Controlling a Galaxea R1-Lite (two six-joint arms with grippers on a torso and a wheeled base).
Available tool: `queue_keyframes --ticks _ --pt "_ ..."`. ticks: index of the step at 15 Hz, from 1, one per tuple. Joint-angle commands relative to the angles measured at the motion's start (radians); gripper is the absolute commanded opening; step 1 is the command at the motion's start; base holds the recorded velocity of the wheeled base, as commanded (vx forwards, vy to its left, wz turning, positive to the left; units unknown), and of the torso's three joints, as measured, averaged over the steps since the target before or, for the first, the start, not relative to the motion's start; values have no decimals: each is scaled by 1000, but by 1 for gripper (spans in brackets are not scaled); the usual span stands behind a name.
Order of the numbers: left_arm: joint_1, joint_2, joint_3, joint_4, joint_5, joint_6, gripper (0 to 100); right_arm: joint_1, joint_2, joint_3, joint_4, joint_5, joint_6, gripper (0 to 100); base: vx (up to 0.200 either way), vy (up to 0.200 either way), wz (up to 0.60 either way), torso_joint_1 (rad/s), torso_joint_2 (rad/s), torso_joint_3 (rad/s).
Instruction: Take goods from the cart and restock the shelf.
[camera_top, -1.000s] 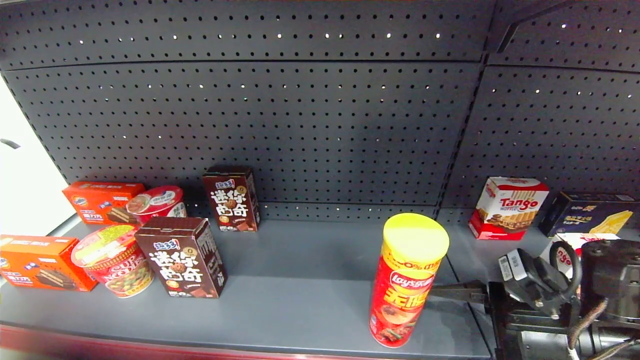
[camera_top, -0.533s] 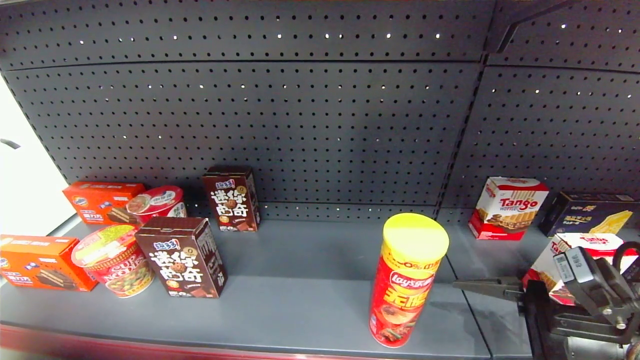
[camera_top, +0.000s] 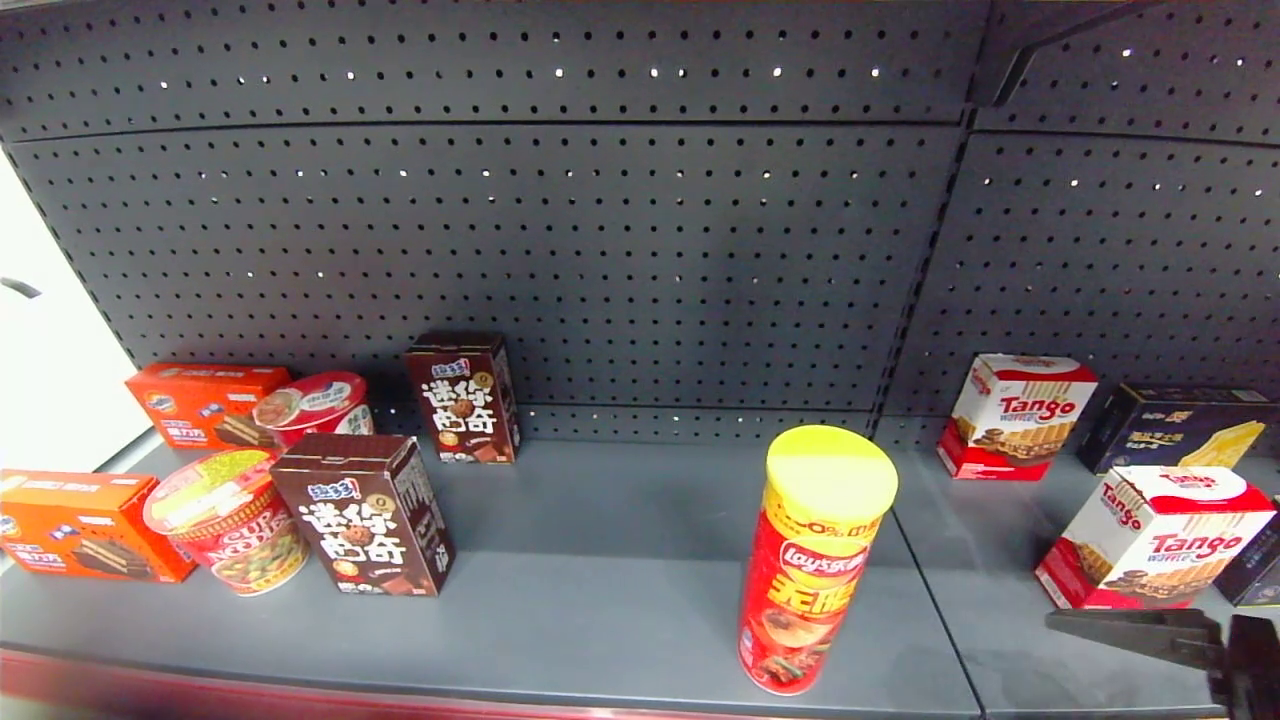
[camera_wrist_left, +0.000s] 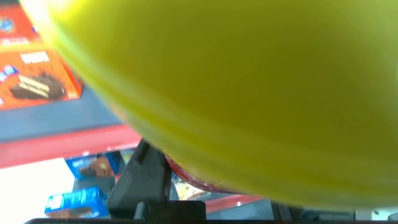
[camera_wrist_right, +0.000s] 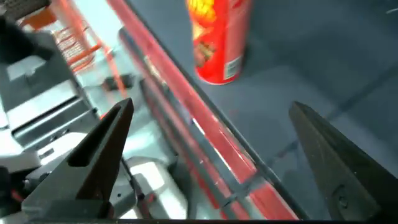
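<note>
Your right gripper (camera_wrist_right: 211, 109) is spread wide and empty at the front edge of the shelf (camera_top: 620, 580). The chips can (camera_top: 815, 560) stands upright on the shelf, apart from it. A yellow lid (camera_wrist_left: 249, 81) sits close against your left gripper (camera_wrist_left: 147, 180), which is holding a second can.

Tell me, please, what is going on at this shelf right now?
The robot is restocking the shelf. A red chip can stands upright on it, touched by nothing. The right gripper hangs open at the shelf's front edge, right of that can and before a wafer box. A yellow lid sits close against the left wrist camera, likely a second can held in the left gripper.
</note>
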Motion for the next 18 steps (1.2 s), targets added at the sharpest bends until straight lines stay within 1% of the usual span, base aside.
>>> queue_keyframes --ticks 1,2,3,4,5,7,8,9,10,11,13,14,15,17,18 --pt "-5 40 -47 -3 -6 8 0 -14 -240 -20 85 -76 25 100 0 0 0 0 0 0" --pt "-13 58 -65 -6 -21 10 0 -13 -293 -16 114 -114 56 100 0 0 0 0 0 0" --pt "-22 92 -93 -8 -64 30 0 -13 -378 -27 190 -162 94 100 0 0 0 0 0 0" --pt "-25 107 -108 -8 -99 39 0 -16 -436 -32 257 -188 94 100 0 0 0 0 0 0" --pt "-25 133 -128 -8 -128 40 0 -17 -504 -38 326 -220 94 100 0 0 0 0 0 0" --pt "-28 193 -176 -9 -154 39 0 -23 -623 -12 374 -261 91 100 0 0 0 0 0 0" --pt "-33 239 -197 -19 -156 36 0 -37 -668 -6 394 -283 91 100 0 0 0 0 0 0" --pt "-39 265 -200 -32 -154 36 0 -74 -718 -6 437 -306 91 100 0 0 0 0 0 0" --pt "-61 330 -197 -95 -156 37 0 -123 -761 -6 464 -306 91 100 0 0 0 0 0 0" --pt "-79 371 -191 -144 -154 37 0 -148 -792 7 467 -304 91 100 0 0 0 0 0 0" --pt "-85 457 -199 -215 -156 37 0 -194 -832 20 464 -314 88 100 0 0 0 0 0 0" --pt "-88 492 -199 -247 -156 36 0 -197 -832 14 461 -320 88 100 0 0 0 0 0 0" --pt "-105 526 -200 -275 -156 36 0 -205 -832 13 460 -333 88 100 0 0 0 0 0 0" --pt "-150 584 -200 -325 -151 36 0 -205 -832 19 466 -412 56 100 0 0 0 0 0 0" --pt "-154 607 -202 -344 -151 36 0 -203 -833 28 466 -455 31 100 0 0 0 0 0 0"
